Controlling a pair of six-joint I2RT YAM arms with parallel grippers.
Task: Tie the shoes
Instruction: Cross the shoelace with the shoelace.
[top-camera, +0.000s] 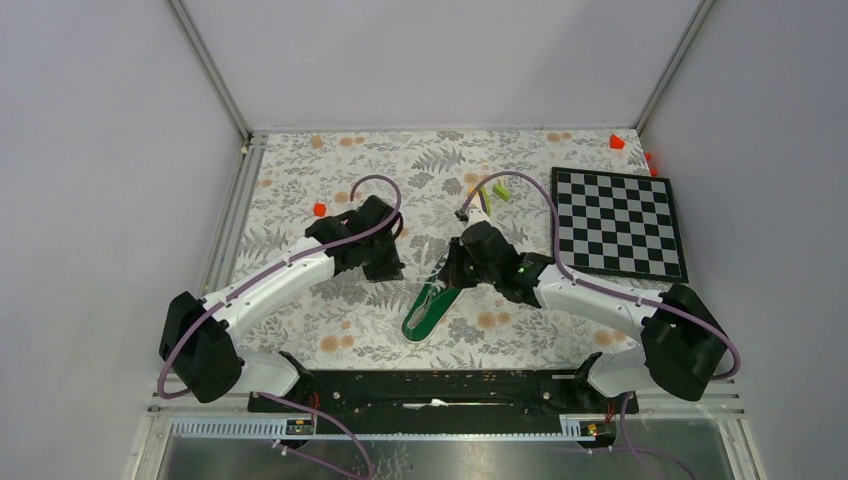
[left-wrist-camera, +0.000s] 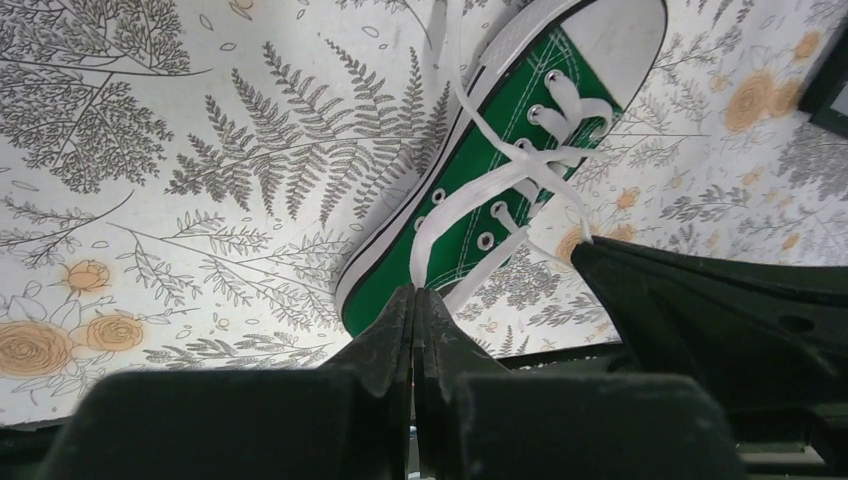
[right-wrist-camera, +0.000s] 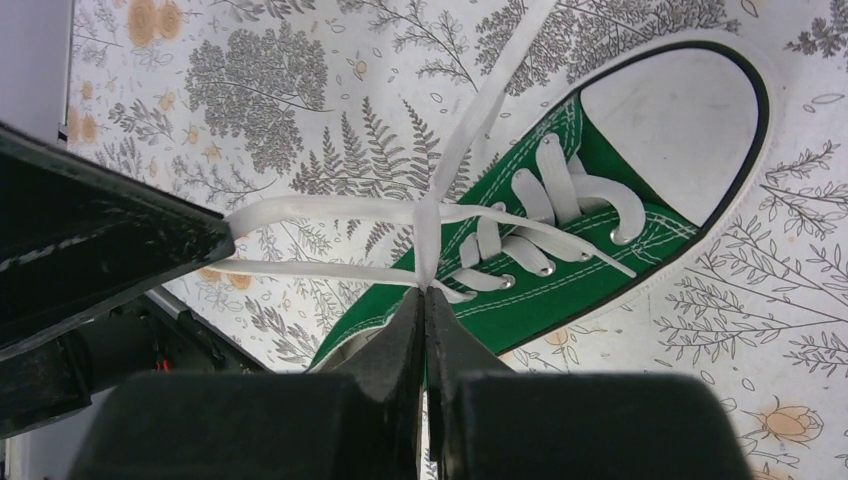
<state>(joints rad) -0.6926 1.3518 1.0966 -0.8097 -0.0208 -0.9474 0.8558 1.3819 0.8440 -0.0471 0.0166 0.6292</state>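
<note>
Left wrist view: the left pincer (left-wrist-camera: 414, 305) is seen clenched, a strand of the laces (left-wrist-camera: 563, 100) running into its tips.
Right wrist view: the right pincer (right-wrist-camera: 425, 305) is likewise clenched on a lace strand, which stands taut above the eyelets.
Bearing: the shoe (left-wrist-camera: 487, 130) lies just beyond both sets of tips, heel end nearest, toe cap farthest.
Long axis: in the top external view it is laid diagonally, near-left to far-right, between the arms on the counter (top-camera: 300, 170).
Nearer arm: the right is judged nearer, being set over the shoe's far end; the left is just beside it.
Coming move: the strands are judged to need drawing apart, across that axis.
Look: green canvas, white toe cap and sole edge, metal eyelets; no bow is formed yet.
Beyond: a checkerboard (top-camera: 618, 222) is set well apart, far right.
</note>
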